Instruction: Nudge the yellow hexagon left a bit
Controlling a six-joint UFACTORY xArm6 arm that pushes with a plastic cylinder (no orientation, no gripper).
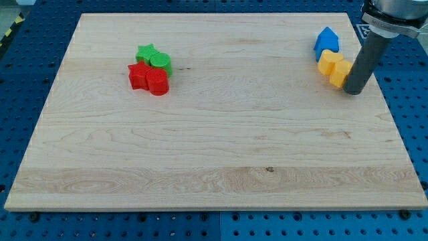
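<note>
Two yellow blocks sit at the view's upper right of the wooden board [214, 147]: one [328, 62] below the blue blocks, and a second one [340, 73], which looks like the hexagon, just to its lower right. Their shapes are hard to tell apart. My tip [352, 92] stands right next to the second yellow block, on its right side, touching or nearly touching it. Two blue blocks [326, 41] sit directly above the yellow ones, touching them.
A cluster of two green blocks [154, 57] and two red blocks [150, 77] lies at the view's upper left. The board's right edge runs close to my tip. A blue pegboard surface surrounds the board.
</note>
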